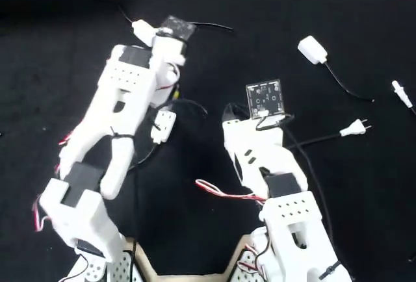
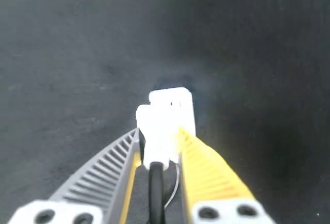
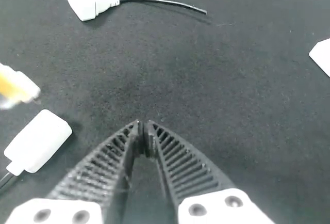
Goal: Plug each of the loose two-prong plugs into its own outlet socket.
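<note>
Plugs first: one white plug [image 2: 157, 123] with a black cord [image 2: 154, 182] is pinched tight in your left gripper [image 2: 159, 133]. Its front end is held above a white socket block [image 2: 174, 99]. You cannot see the prongs. But they are not in the holes yet. This pair sits near the middle of the table [image 1: 364, 217], on the left arm's side.

Your right gripper [image 3: 142, 133] is pressed together with nothing in it. It hangs low over the middle of the table, near that pair.

So this plug is not done yet. Now look toward the right edge of the table. A loose plug [image 1: 354, 127] lies there with both prongs bare. A thin white thing that looks like a second plug [image 1: 402, 93] lies right at that edge. Both need a socket. A white socket [image 1: 312, 49] waits toward the far right corner, apart from both of them. Near the far edge, on the left side, lies one more white piece [image 3: 82, 0]. I cannot tell if it is a bare socket or a socket with a plug already in it.

You will find no names, labels or words that can be read on any plug, socket or cord.
</note>
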Tool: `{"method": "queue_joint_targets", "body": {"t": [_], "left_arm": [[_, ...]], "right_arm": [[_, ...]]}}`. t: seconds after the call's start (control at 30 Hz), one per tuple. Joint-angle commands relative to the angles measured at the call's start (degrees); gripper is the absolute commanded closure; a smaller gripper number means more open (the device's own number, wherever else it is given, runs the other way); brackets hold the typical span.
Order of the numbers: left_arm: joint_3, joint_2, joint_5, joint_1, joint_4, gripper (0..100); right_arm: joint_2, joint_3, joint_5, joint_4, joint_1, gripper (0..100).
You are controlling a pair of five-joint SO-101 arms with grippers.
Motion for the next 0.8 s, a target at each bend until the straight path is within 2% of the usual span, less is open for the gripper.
{"method": "queue_joint_targets", "body": {"t": [0.0,0.17,0.33,0.77], "left_arm": [[5.23,-3.34,0.26,-0.92,-3.16,97],[13.76,-3.87,1.85,0.22,-10.46,97],[13.58,-3.96,6.15,1.19,-11.08,97],[9.8,-3.96,6.51,3.03,-10.9,97]], "right_arm": [[0.13,-0.4,-0.44,-1.05,-0.44,98.3],[0.13,-0.22,-0.26,-1.05,-1.05,98.3],[0.13,-0.04,-0.26,-1.49,-0.97,98.3],[0.13,-0.04,-0.35,-1.76,-0.7,98.3]]}}
